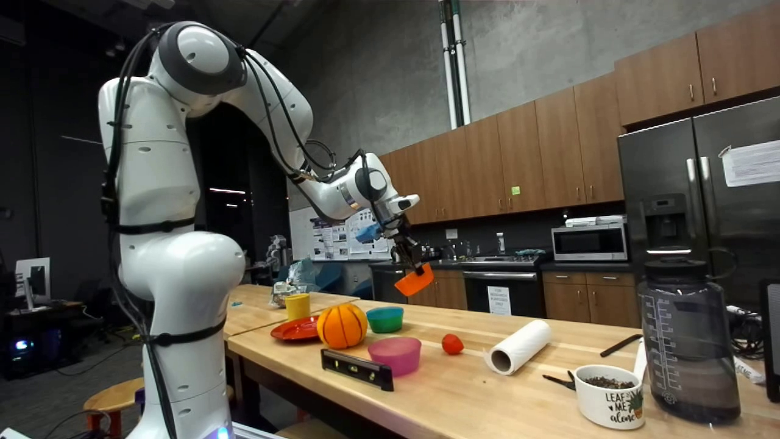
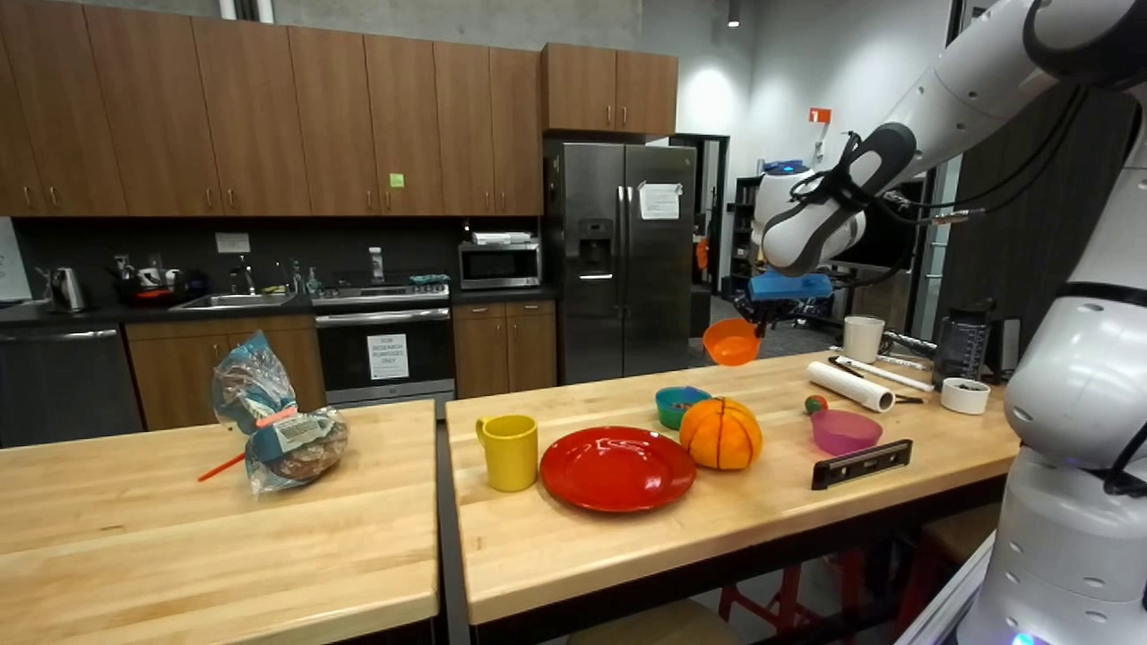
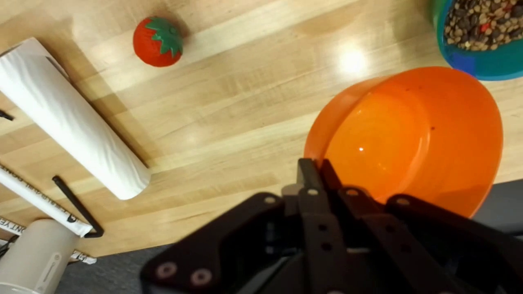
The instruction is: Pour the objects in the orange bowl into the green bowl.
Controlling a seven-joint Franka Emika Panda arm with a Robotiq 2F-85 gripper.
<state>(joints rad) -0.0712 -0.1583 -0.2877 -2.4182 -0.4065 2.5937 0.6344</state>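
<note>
My gripper (image 3: 319, 165) is shut on the rim of the orange bowl (image 3: 412, 134), one finger inside and one outside. The orange bowl hangs tilted in the air above the table, and it shows in both exterior views (image 1: 415, 281) (image 2: 731, 342). Its inside holds only a few tiny specks. The green bowl (image 3: 490, 70) is at the top right of the wrist view, partly cut off, with mixed beans or grains in it. It stands on the table in both exterior views (image 1: 385, 322) (image 2: 672, 410), lower than the orange bowl.
A stuffed orange ball (image 2: 721, 434) stands beside the green bowl. A red plate (image 2: 618, 475) and yellow mug (image 2: 511, 452) are near it. A pink bowl (image 1: 399, 355), black level (image 1: 356, 369), red strawberry-like object (image 3: 158, 42) and paper roll (image 3: 73, 122) lie on the table.
</note>
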